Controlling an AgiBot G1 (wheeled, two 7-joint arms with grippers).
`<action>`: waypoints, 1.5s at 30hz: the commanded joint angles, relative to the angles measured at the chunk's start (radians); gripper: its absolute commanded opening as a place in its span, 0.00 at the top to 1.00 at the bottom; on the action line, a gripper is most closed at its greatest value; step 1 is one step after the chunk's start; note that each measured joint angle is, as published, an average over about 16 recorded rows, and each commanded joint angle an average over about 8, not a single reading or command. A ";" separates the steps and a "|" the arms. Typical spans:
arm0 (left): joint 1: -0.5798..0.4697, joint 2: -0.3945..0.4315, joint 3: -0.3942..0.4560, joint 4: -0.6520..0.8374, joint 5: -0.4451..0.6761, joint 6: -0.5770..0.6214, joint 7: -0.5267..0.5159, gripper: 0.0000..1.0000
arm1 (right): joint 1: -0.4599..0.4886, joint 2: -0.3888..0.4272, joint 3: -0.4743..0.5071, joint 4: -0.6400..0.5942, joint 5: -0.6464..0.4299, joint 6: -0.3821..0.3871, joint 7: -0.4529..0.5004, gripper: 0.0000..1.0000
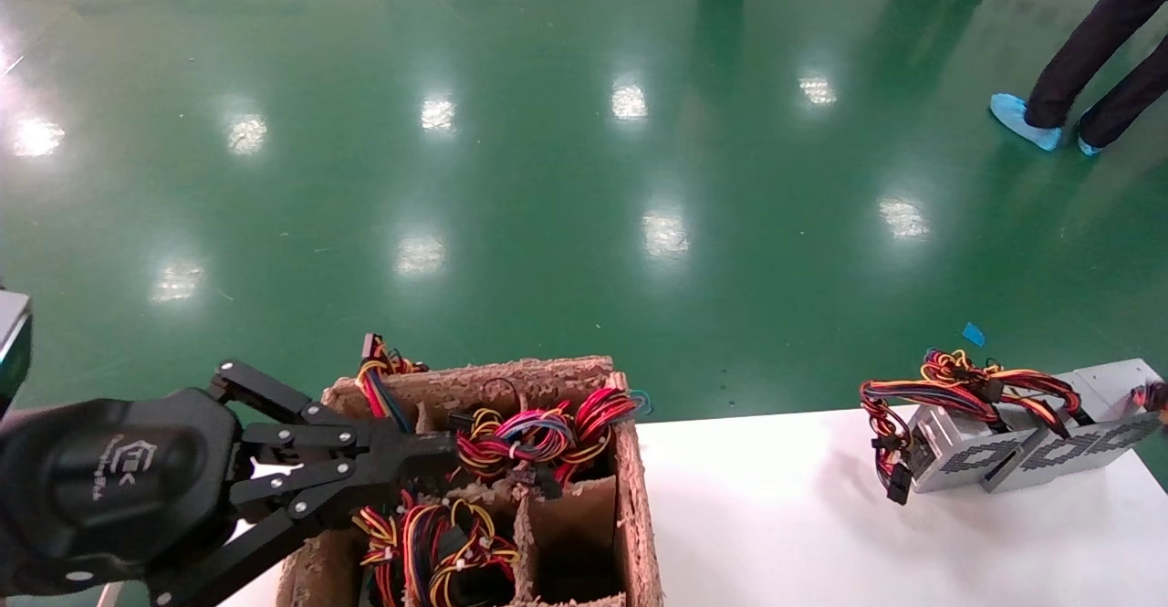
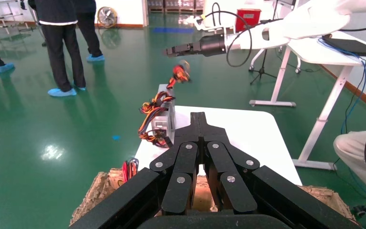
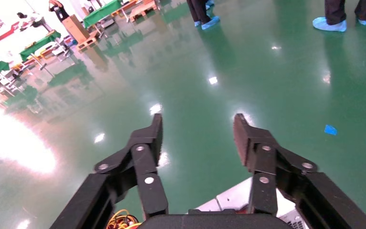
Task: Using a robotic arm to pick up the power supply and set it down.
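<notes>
Two silver-grey power supplies [image 1: 967, 450] [image 1: 1090, 434] lie side by side on the white table [image 1: 776, 516] at the right, with a red, yellow and black wire bundle [image 1: 967, 383] draped over them. The left wrist view shows them end-on [image 2: 164, 117]. More wire bundles [image 1: 538, 434] fill the cells of a cardboard box [image 1: 631, 497]. My left gripper [image 1: 447, 447] hovers shut and empty over that box, its tip [image 2: 198, 117] pointing toward the table. My right gripper [image 3: 198, 133] is open and empty, raised above the table's power supplies [image 3: 233, 200]; the left wrist view shows it too [image 2: 174, 50].
The box's near right cell [image 1: 570, 543] holds nothing. Green floor lies beyond the table edge. People stand at the back right [image 1: 1095, 50] and on the floor [image 2: 62, 43]. A second white desk [image 2: 324, 52] is behind the right arm.
</notes>
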 commanded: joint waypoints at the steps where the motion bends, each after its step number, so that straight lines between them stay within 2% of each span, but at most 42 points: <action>1: 0.000 0.000 0.000 0.000 0.000 0.000 0.000 1.00 | -0.003 0.006 0.002 0.006 0.002 -0.006 -0.001 0.00; 11: 0.000 0.000 0.000 0.000 0.000 0.000 0.000 1.00 | -0.010 0.029 0.012 0.069 0.016 -0.005 -0.021 0.00; 20: 0.000 0.000 0.000 0.000 0.000 0.000 0.000 1.00 | -0.025 0.051 0.033 0.149 0.024 -0.028 -0.084 0.00; 34: 0.000 0.000 0.000 0.000 0.000 0.000 0.000 1.00 | -0.025 0.027 0.175 0.372 -0.191 -0.103 -0.027 0.00; 35: 0.000 0.000 0.000 0.000 0.000 0.000 0.000 0.92 | -0.025 0.025 0.187 0.390 -0.209 -0.109 -0.021 0.00; 42: 0.000 0.000 0.001 0.000 0.000 0.000 0.000 0.04 | -0.024 0.010 0.269 0.515 -0.333 -0.151 0.015 0.00; 43: 0.000 0.000 0.001 0.000 0.000 0.000 0.000 0.00 | -0.024 0.008 0.281 0.533 -0.351 -0.157 0.020 0.00; 45: 0.000 0.000 0.001 0.000 0.000 0.000 0.000 0.00 | -0.024 0.004 0.304 0.568 -0.386 -0.169 0.031 0.00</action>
